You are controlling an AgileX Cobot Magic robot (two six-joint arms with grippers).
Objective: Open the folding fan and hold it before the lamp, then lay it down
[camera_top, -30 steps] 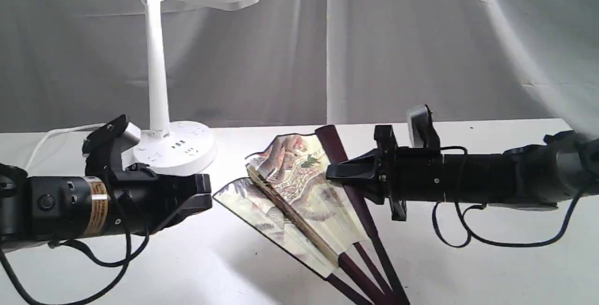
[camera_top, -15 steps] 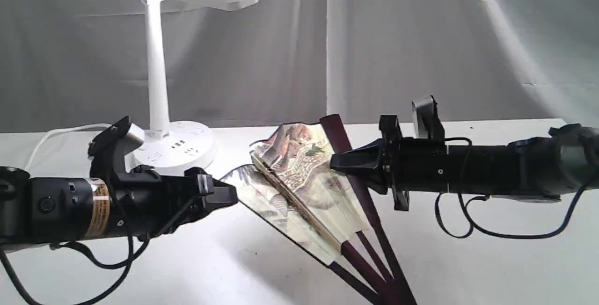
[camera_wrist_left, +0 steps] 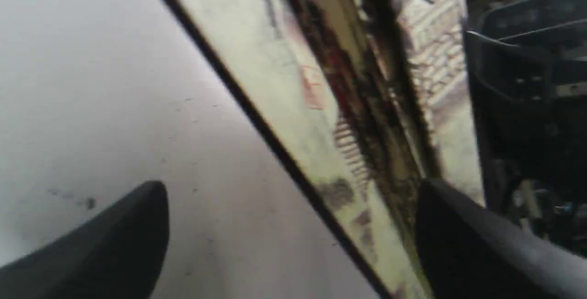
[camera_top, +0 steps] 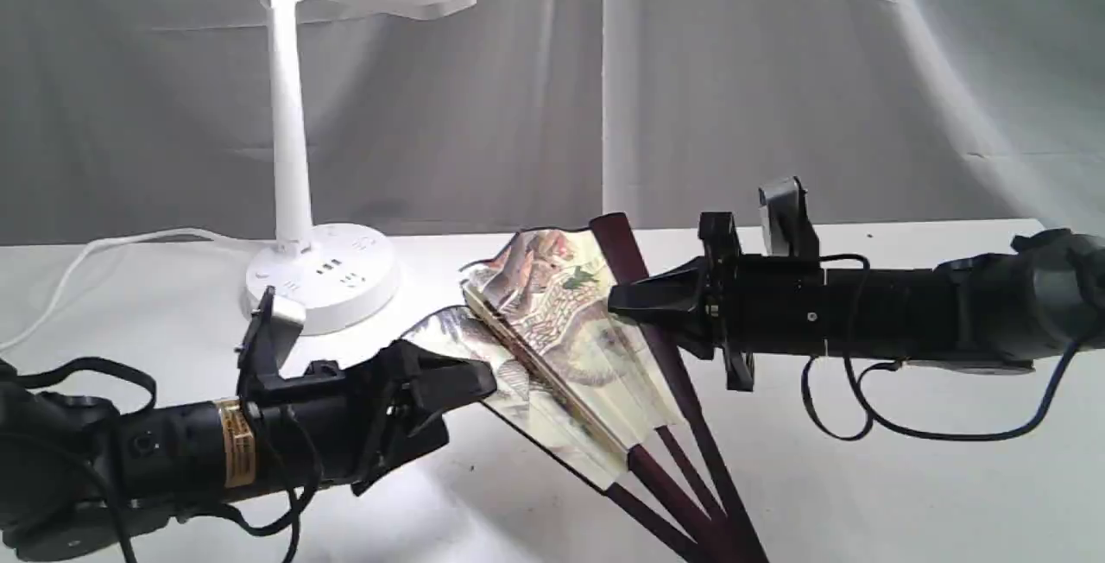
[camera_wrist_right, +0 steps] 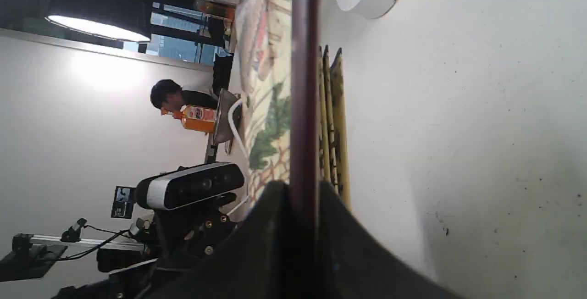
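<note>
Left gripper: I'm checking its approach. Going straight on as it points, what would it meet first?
The left gripper, jaws open, points at the folding fan; it would likely meet the leaf's black-edged side first, though depth is hard to judge.

Folding fan (camera_top: pixel 561 330): pivot cut off by exterior view's lower edge; left wrist view blurred, painting unreadable.

The black left arm (camera_top: pixel 173 451) reaches in low from the left edge of the white worktop (camera_top: pixel 906 494), near the front edge, angled slightly upward toward the middle. Its left end effector (camera_top: pixel 483 376) has two black fingers (camera_wrist_left: pixel 128 235) spread wide apart. The black right arm (camera_top: pixel 906 313) stretches level from the right edge, raised above the surface. The right end effector (camera_top: pixel 617 304) is pinched tight on the maroon guard of the cream pleated folding fan (camera_top: pixel 552 330).
</note>
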